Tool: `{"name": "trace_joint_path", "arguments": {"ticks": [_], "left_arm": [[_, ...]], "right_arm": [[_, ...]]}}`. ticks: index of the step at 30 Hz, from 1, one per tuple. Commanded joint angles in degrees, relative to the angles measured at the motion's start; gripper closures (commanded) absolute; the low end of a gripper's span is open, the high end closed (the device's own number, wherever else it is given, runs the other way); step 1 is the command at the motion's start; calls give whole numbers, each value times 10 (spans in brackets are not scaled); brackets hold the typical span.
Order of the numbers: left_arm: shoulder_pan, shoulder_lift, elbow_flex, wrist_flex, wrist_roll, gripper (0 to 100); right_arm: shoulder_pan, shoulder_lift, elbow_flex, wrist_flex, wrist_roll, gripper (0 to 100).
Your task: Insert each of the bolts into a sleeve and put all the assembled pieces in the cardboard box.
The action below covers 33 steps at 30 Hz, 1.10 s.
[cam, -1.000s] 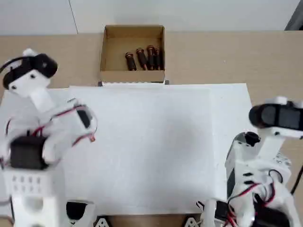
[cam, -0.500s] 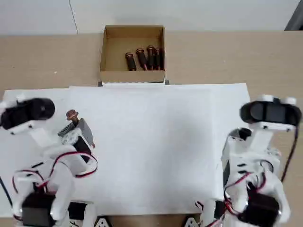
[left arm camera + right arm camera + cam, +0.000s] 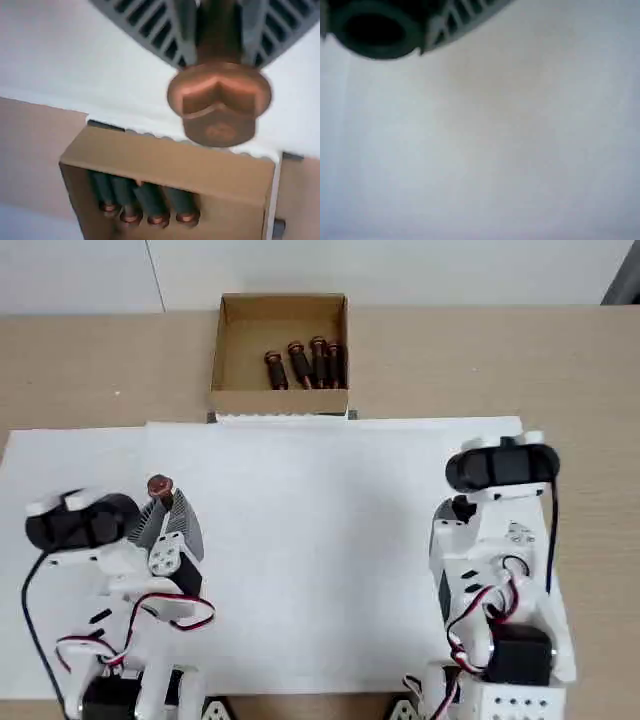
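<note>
The left gripper [image 3: 165,508] is pinching a bolt [image 3: 158,485]. Its two grey fingers are pressed against the bolt's stem, one on each side. The bolt's wide coppery head sticks out past the fingertips (it has six sides, with a round rim under them). The bolt is up off the white sheet [image 3: 330,540], over the sheet's left part, and its head points toward the cardboard box [image 3: 283,400].

The box sits on the brown desk [image 3: 450,360], just past the far edge of the white sheet. Its top is open. Inside it lie four assembled pieces [image 3: 305,362]. They are side by side and close together, nearer the box's right wall than its left. Each one is a dark sleeve with a coppery bolt head at one end.

The right arm [image 3: 495,540] is folded up over the right part of the sheet, well apart from the box. The right gripper [image 3: 460,17] is close above the bare white sheet. I cannot tell if it is spread or pressed together.
</note>
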Motion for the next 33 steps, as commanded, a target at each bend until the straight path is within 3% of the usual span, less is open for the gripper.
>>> {"name": "trace_joint_path", "arguments": {"ticks": [1,8,12,21,33], "left_arm": [[4,-15,17,-34,-5,995],[8,-11,43,-88,11,995],[52,-12,68,-114,11,995],[149,-12,93,-222,81,995],[206,-12,93,-244,177,995]], "right_arm": [[-1,-51,42,-46,3,995],[-82,-184,162,-90,6,995],[-146,-257,225,-122,7,995],[-269,-253,286,-196,7,995],[-401,-253,360,-305,44,995]]}}
